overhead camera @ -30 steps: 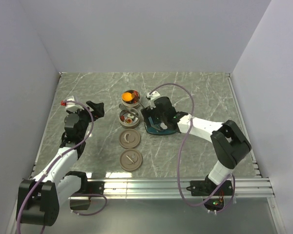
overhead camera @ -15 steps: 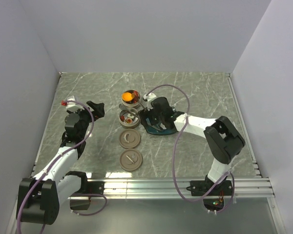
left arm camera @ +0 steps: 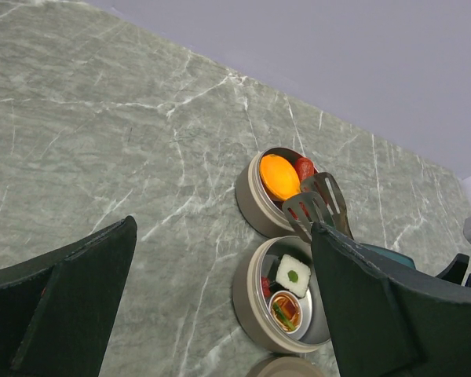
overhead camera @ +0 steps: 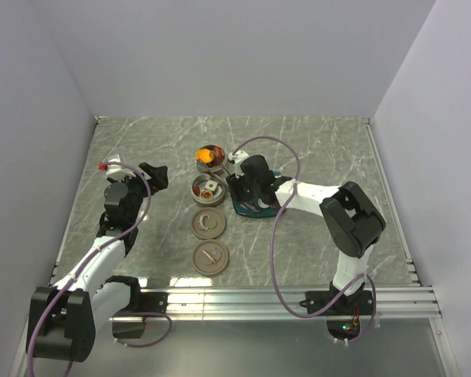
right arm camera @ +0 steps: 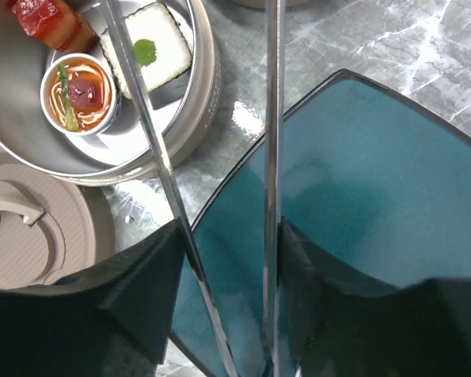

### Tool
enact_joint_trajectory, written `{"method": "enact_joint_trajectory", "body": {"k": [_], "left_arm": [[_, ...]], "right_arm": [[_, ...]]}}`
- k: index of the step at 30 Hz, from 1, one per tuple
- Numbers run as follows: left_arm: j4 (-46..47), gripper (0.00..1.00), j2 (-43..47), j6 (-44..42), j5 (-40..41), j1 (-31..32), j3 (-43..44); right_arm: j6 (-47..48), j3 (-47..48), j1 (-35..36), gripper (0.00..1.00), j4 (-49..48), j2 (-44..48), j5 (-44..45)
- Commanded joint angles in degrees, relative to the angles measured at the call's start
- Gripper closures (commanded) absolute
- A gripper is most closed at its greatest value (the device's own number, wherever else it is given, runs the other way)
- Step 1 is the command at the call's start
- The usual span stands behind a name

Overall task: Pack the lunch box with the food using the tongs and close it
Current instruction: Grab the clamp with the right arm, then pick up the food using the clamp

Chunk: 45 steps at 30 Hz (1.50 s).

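Table (overhead camera: pixel 314 149): grey-green marble, everything sits mid-table. Teal plate (right arm camera: pixel 392 181) is right of centre, with my right gripper (right arm camera: pixel 231 228) low over it. The two round lunch box tiers sit just left of the plate, far tier (left arm camera: pixel 247 192) and near tier (left arm camera: pixel 251 302) one behind the other. Far lid (overhead camera: pixel 208 224) and near lid (overhead camera: pixel 211 257) lie flat in front, off the tiers. Tongs (right arm camera: pixel 272 118): both arms run between my right fingers and press against them, so that's a grip. Tips are at the far tier's rim. Can't tell if the tongs are clear of the plate. Left gripper (left arm camera: pixel 224 232): jaws wide, holding nothing, well apart to the left. Food: orange ball (left arm camera: pixel 280 177) and red piece (left arm camera: pixel 304 167) in the far tier. White cube (left arm camera: pixel 292 274), sausage piece (right arm camera: pixel 51 23) and small filled cup (left arm camera: pixel 285 310) in the near tier.
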State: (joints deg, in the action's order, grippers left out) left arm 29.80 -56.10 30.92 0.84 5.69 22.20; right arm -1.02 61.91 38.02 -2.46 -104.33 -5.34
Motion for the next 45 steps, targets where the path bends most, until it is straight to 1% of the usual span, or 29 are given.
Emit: {"method": "enact_joint_trajectory", "body": {"k": [1, 6, 7, 13, 19, 24, 29, 35, 40, 45], "left_arm": [[2.72, 0.01, 1.34, 0.28, -1.02, -0.24, 0.92], [2.72, 0.01, 1.43, 0.28, -1.02, -0.24, 0.92], [2.63, 0.0, 1.43, 0.28, -1.02, -0.24, 0.92], [2.54, 0.0, 1.52, 0.2, -1.02, -0.24, 0.92], [2.37, 0.0, 1.95, 0.11, -1.02, -0.24, 0.83], [2.19, 0.0, 2.48, 0.11, -1.02, -0.24, 0.74], [1.84, 0.01, 2.83, 0.02, -0.93, -0.24, 0.83], [1.4, 0.01, 3.18, -0.07, -1.02, -0.25, 0.92], [1.22, 0.01, 2.92, -0.07, -1.02, -0.33, 1.09], [1.4, 0.01, 2.75, -0.07, -1.02, -0.33, 1.18]], "right_arm": [[0.49, 2.77, -0.58, 0.46, 1.66, -0.43, -0.19], [0.49, 4.36, -0.49, 0.55, 3.95, -0.96, -0.19], [0.49, 4.36, -0.49, 0.56, 4.39, -0.78, -0.02], [-0.65, 1.9, 0.21, 0.57, 5.0, 6.06, 0.51], [-3.72, 0.41, 2.05, 0.57, 9.13, 13.62, 5.26], [-8.55, -3.37, 4.51, 0.57, 11.86, 21.53, 12.62], [-12.78, -6.8, 8.2, 0.57, 17.48, 31.09, 20.62], [-21.56, -8.82, 14.26, 0.56, 28.72, 37.88, 32.31], [-30.61, -11.1, 17.79, 0.55, 38.74, 39.47, 37.07], [-36.59, -13.83, 19.63, 0.54, 43.49, 41.84, 38.65]]}}
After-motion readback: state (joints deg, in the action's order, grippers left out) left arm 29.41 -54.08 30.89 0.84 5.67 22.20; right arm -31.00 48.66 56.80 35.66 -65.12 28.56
